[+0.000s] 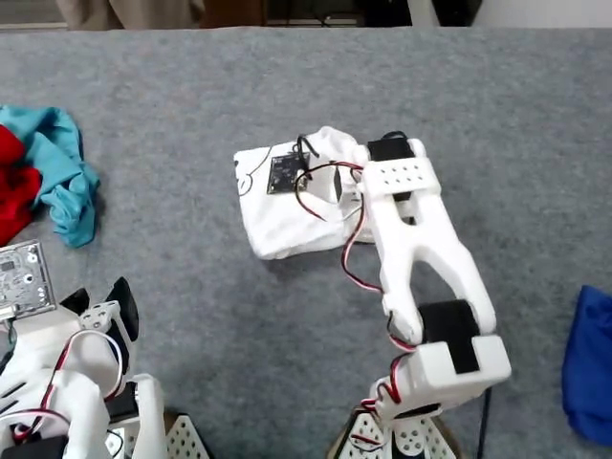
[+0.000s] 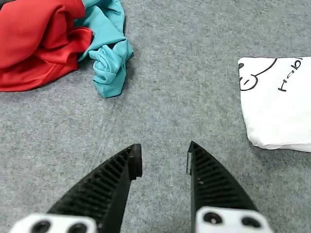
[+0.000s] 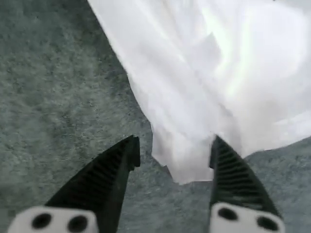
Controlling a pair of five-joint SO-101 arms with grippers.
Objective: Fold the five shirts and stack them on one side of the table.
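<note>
A folded white shirt [image 1: 282, 215] with black print lies in the middle of the grey table [image 1: 191, 86]. My right arm [image 1: 411, 220] stretches over its right side. My right gripper [image 3: 175, 150] is open low over the shirt's edge, and a corner of the white shirt [image 3: 204, 73] lies between its fingers. My left gripper [image 2: 164, 153] is open and holds nothing; it hovers over bare table near the front left [image 1: 98, 301]. From there the white shirt [image 2: 277, 107] lies off to one side.
A crumpled red shirt [image 1: 11, 186] and a teal shirt [image 1: 62, 163] are bunched together at the table's left edge. A blue shirt [image 1: 588, 363] lies at the right edge. Bare felt stretches across the back and between the arms.
</note>
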